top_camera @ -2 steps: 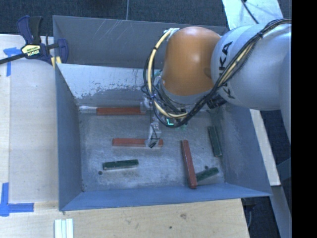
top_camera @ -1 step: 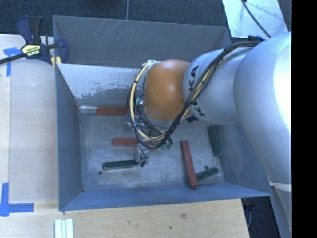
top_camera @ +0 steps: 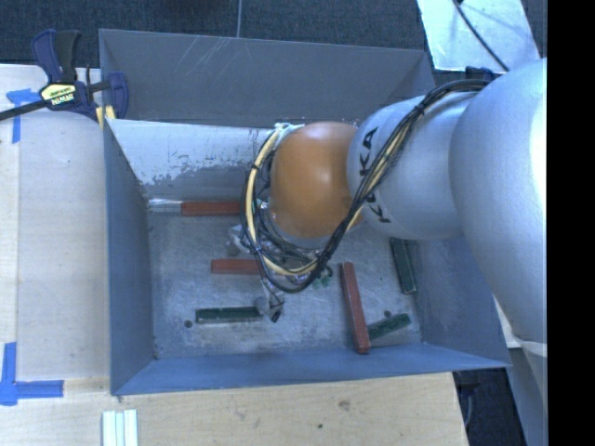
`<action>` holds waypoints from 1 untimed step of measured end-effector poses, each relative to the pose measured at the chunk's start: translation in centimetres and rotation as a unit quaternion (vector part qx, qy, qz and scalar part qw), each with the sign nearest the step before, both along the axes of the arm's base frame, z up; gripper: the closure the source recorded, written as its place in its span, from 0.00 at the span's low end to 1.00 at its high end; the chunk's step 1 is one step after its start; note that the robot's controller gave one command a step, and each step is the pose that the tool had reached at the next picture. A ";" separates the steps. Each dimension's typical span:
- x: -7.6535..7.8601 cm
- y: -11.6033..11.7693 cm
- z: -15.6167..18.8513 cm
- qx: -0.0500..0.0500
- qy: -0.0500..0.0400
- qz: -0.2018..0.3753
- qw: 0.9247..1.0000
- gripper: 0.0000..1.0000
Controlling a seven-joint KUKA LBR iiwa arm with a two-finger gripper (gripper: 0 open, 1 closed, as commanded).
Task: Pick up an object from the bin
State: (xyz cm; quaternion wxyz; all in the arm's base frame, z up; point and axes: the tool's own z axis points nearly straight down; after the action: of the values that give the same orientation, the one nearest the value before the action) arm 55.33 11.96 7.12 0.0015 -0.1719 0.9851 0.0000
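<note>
Hanging below the orange cover (top_camera: pixel 311 179), the gripper (top_camera: pixel 274 310) sits at the right end of a dark green stick (top_camera: pixel 226 315); its opening cannot be told.

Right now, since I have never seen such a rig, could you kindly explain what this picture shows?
The big silver shape is a robot arm reaching in from the right, and the orange dome is a cover on its wrist. One camera looks down into a grey metal bin. On its floor lie thin sticks, some reddish-brown, some dark green. The gripper hangs at the right end of a dark green stick near the front. Whether it grips anything, I cannot tell.
</note>
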 end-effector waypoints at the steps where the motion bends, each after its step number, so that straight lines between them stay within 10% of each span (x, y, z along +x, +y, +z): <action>1: 0.1 0.0 0.1 0.001 -0.001 -0.001 1.000 1.00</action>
State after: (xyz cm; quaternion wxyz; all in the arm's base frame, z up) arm 55.38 11.95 7.18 0.0022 -0.1705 0.9854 0.0006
